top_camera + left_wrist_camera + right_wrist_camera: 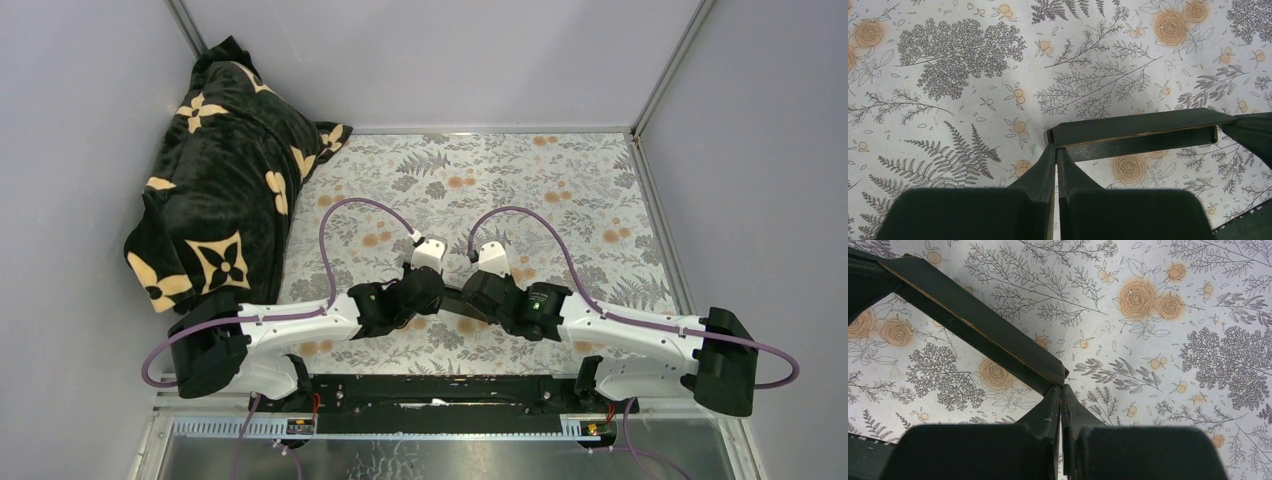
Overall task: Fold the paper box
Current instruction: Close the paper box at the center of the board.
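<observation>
Both grippers meet low over the floral table cover [560, 190] in the top view. My left gripper [432, 290] and my right gripper [480, 290] point at each other. The paper box [455, 302] shows only as a short dark strip bridging the gap between their tips. Well beyond my left gripper, off to its left, lies a black blanket [225, 190] with cream flowers.

From the left wrist, my left gripper [1055, 150] has its fingers pressed nearly together, with only a thin slit between them, clamped on the near corner of the paper box [1138, 131]. The box stretches to the right of the fingertips as a long, narrow bar of matte black card, with a pale raw edge along its length. It hangs above the table cover [948, 75], whose roses show beneath it.

From the right wrist, my right gripper [1062, 390] is likewise pinched tight on the other end corner of the paper box [973, 330]. From the fingertips the box runs up and to the left, plain black, with a thin light line along one edge, raised off the table cover [1173, 365].
</observation>
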You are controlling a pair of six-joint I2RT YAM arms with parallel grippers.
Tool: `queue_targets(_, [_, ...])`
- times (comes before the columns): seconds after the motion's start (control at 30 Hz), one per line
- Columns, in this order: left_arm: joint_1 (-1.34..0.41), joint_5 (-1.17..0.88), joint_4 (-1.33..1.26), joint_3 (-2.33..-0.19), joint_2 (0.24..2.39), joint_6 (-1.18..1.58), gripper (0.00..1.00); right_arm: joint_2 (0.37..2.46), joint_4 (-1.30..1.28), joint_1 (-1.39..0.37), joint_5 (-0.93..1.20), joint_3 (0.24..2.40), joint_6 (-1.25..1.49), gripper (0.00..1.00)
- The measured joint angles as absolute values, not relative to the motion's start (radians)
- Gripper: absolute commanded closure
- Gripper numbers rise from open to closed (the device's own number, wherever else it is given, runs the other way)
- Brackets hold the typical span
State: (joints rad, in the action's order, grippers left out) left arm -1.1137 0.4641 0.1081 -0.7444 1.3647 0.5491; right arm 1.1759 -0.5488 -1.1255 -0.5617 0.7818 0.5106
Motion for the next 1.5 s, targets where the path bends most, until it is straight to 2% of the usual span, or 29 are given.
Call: queue_targets(1.5, [-1.132, 0.479, 0.137, -0.751, 1.365, 0.548, 0.95, 1.253, -0.591, -1.05, -0.532, 0.855, 0.616, 1.0])
